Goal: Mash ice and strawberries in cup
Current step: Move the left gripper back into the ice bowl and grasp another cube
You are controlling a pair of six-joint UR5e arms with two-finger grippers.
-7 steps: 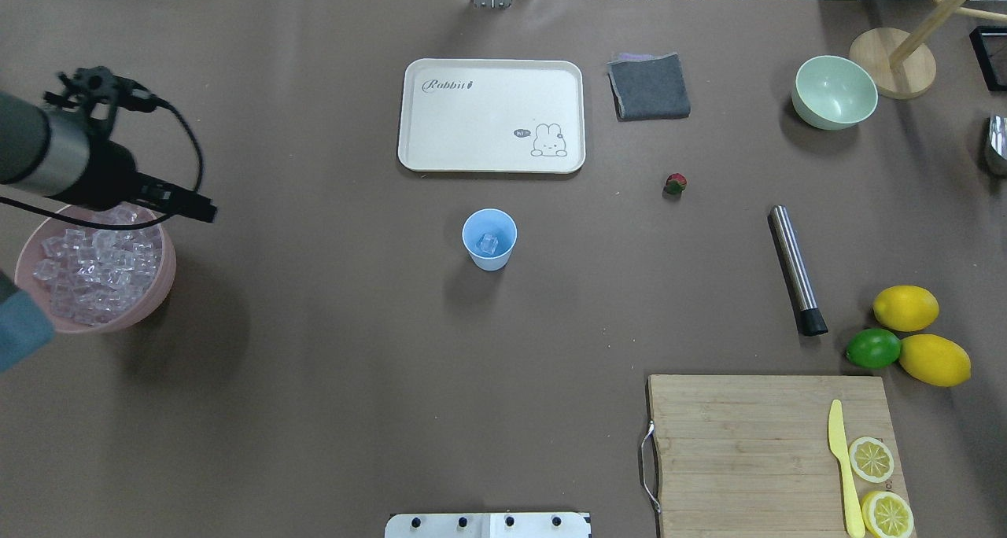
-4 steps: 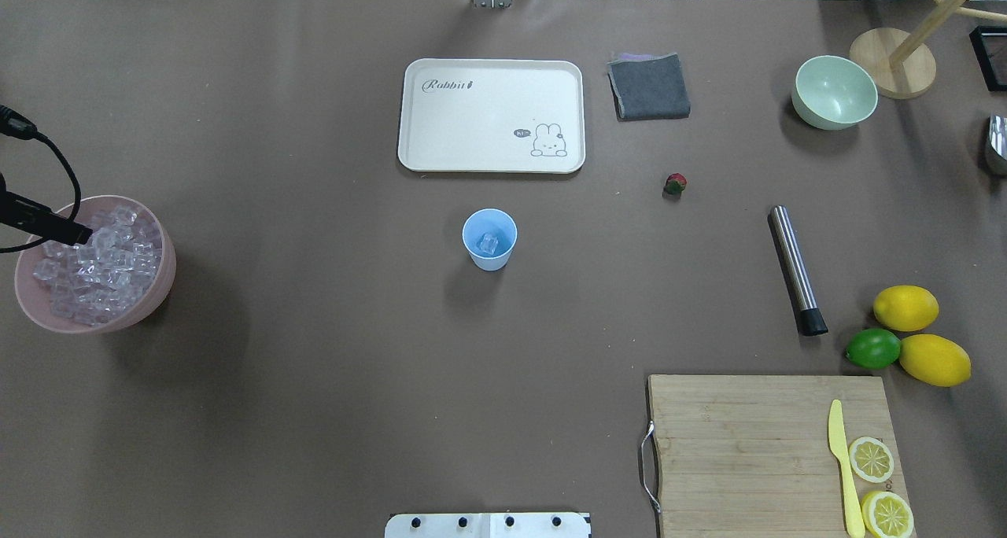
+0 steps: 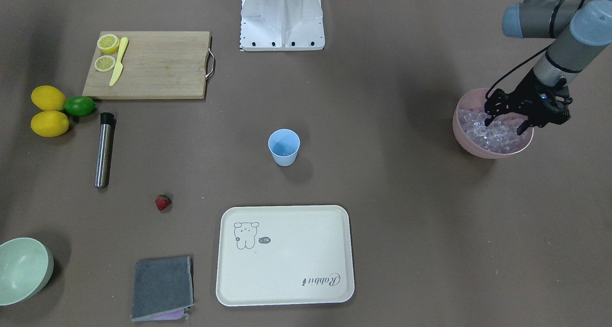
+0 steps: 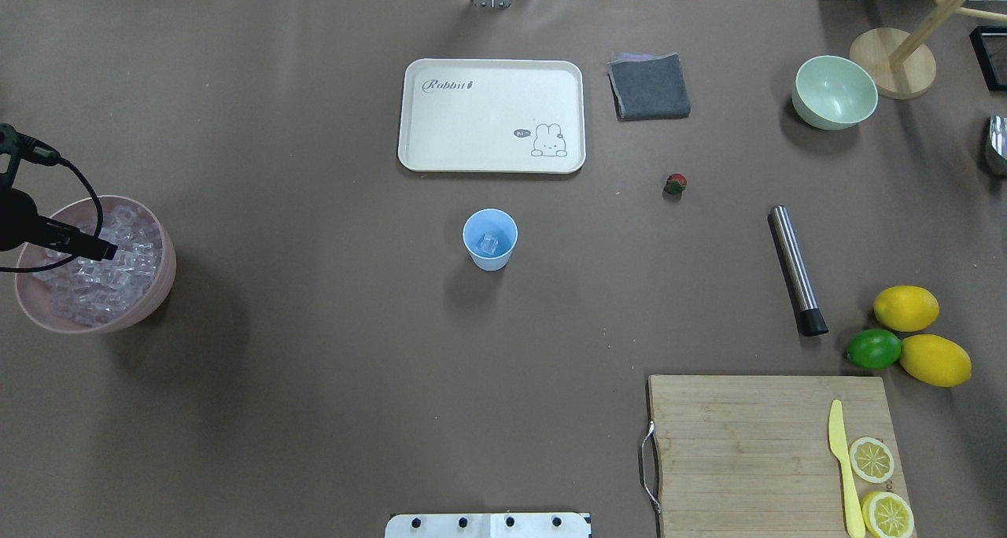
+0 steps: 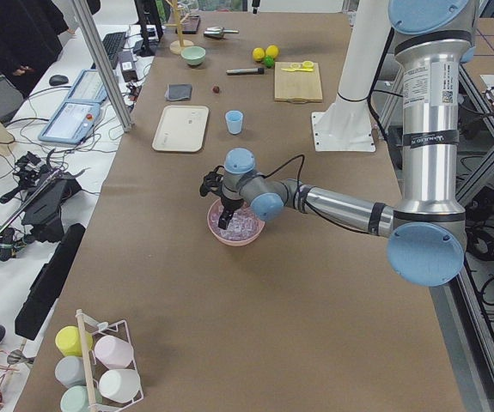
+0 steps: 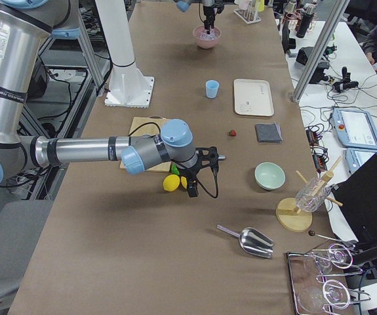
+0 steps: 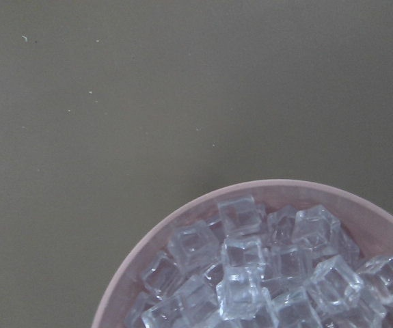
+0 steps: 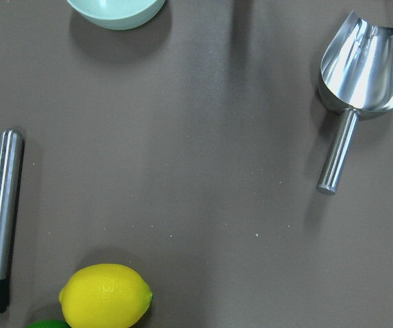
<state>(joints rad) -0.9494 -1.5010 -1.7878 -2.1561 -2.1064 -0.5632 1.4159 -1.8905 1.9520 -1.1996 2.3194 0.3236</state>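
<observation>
The pale blue cup (image 4: 489,239) stands upright mid-table, also in the front-facing view (image 3: 284,147), with one ice cube (image 4: 488,244) inside. Many ice cubes (image 3: 492,135) fill a pink bowl (image 4: 170,264) at the table's left end; the left wrist view shows them close up (image 7: 264,266). My left gripper (image 3: 506,124) hangs just above this ice with its fingers spread, holding nothing. The strawberry (image 4: 675,182) lies on the table to the right of the cup. My right gripper (image 6: 192,189) hovers near the lemons; it is open.
A steel muddler (image 4: 794,274) lies right of the cup. A cream tray (image 4: 492,115), grey cloth (image 4: 649,86) and pale green bowl (image 4: 835,92) sit at the back. Lemons (image 4: 905,307), a lime (image 4: 872,348) and a cutting board (image 4: 739,444) are front right. A metal scoop (image 8: 363,61) lies far right.
My left arm has drawn back to the left from high over the bowl's rim and now sits low over the ice. The cup and strawberry have not moved.
</observation>
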